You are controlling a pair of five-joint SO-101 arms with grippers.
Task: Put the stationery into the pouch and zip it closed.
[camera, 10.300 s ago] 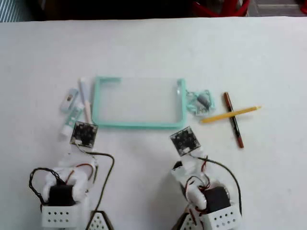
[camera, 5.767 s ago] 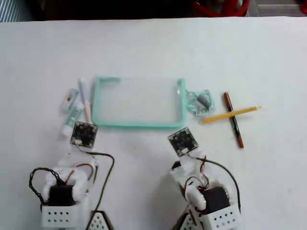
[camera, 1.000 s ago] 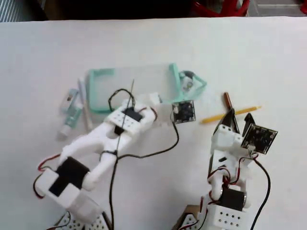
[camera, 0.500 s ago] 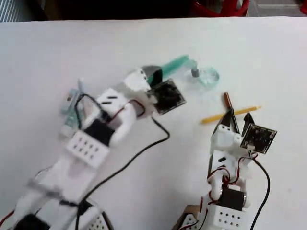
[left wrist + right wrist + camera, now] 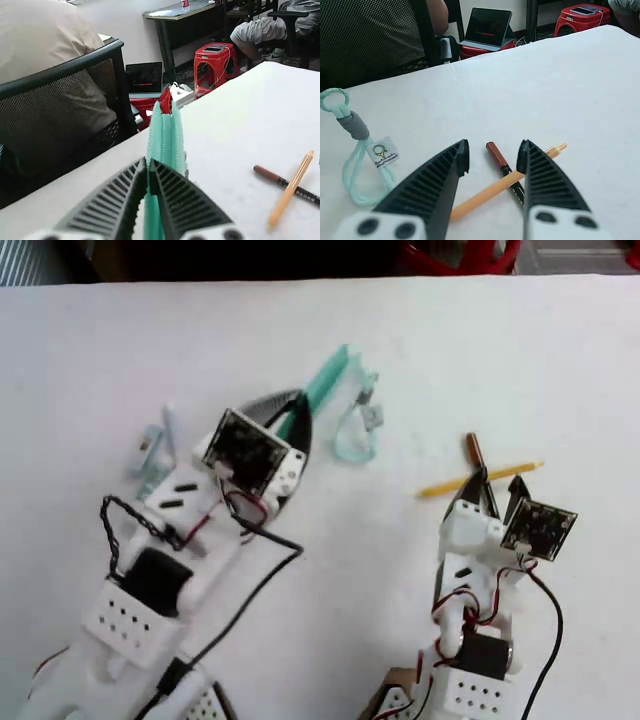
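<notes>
Left claw (image 5: 148, 165) grips the pouch (image 5: 162, 130) on edge, well apart from the pencil (image 5: 490, 192); the right claw (image 5: 494, 148), open over the pencil, should drop squarely and pinch it clear of the pen (image 5: 497, 156).

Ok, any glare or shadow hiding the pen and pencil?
High view: table evenly bright, pencil and pen plain. Right wrist view: both lit, faint shadows, by the open right gripper. Left wrist view: both lit beyond the gripped pouch.

Ribbed plastic left pincer (image 5: 148, 164), woven-trimmed pouch (image 5: 165, 131), smooth matt table (image 5: 240, 107).
</notes>
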